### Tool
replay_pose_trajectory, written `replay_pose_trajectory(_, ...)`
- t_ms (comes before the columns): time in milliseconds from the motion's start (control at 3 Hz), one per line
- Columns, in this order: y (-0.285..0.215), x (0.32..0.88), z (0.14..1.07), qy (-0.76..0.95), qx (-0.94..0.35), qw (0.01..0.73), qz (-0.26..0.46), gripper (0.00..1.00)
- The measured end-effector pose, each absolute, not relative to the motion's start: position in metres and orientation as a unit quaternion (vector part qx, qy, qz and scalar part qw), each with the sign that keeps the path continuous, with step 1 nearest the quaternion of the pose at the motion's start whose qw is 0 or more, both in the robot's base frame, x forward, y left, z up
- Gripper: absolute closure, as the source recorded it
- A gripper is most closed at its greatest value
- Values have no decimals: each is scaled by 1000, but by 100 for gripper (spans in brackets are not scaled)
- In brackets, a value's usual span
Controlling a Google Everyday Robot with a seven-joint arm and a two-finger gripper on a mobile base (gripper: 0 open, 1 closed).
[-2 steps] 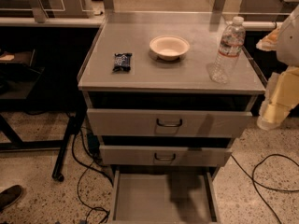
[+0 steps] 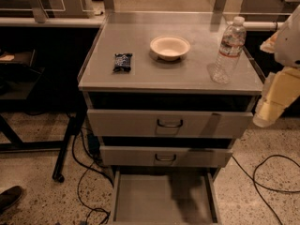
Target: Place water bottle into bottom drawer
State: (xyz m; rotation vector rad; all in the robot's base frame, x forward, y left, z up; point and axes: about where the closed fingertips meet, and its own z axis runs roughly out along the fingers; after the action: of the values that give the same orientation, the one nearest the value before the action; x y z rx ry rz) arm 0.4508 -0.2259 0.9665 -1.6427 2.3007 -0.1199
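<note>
The water bottle [image 2: 228,50] stands upright on the right side of the grey cabinet top [image 2: 140,74]; it is clear and ribbed, with a white cap and a white-and-red label. The bottom drawer [image 2: 161,200] is pulled out near the floor, and its flat grey floor holds nothing. My gripper [image 2: 269,109] hangs at the right edge of the view, beside the cabinet's right front corner. It is to the right of the bottle, level with its upper part, and not touching it.
A cream bowl [image 2: 169,47] sits at the back middle of the top. A small dark snack packet [image 2: 123,62] lies to its left. The two upper drawers [image 2: 169,123] stand slightly out. Black cables [image 2: 269,172] trail on the floor on both sides. A dark table frame [image 2: 28,78] stands to the left.
My gripper has edged slightly left and down at the right edge. The bottle, bowl and drawers have not moved.
</note>
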Motion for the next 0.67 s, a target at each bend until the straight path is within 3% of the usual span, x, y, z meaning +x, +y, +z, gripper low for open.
replay_pose_trajectory(667,-259,493,935,863,-486,132,-33,0)
